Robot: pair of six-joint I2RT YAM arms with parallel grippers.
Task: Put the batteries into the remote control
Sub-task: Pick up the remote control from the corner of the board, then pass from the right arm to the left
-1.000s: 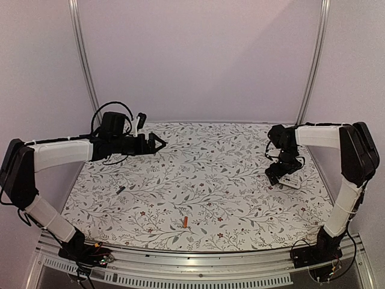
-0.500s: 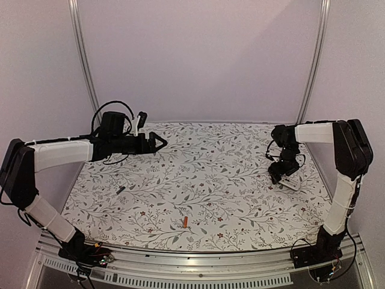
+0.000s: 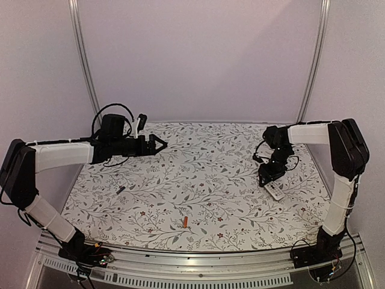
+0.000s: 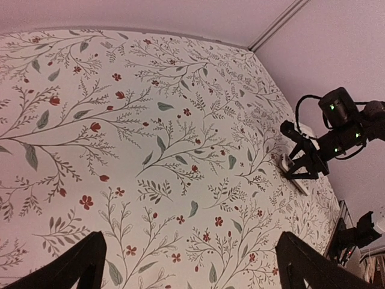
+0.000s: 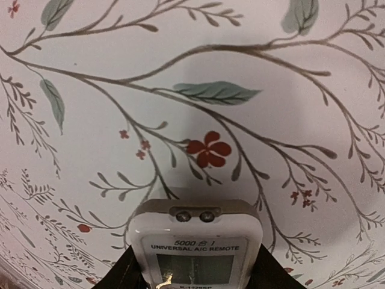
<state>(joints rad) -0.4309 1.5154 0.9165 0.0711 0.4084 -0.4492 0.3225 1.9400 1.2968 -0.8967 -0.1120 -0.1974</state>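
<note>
Right wrist view is showing our right fingers apparently clamping the remote control; we are aiming for a square, level squeeze. Left fingers are gaping open, the orange-red battery lying well apart from the remote.

Pale lilac walls; floral-print table; aluminium corner posts.

one orange battery, one dark battery, one remote

Overhead over whole table, left wrist facing right arm, right wrist close on remote control
</note>
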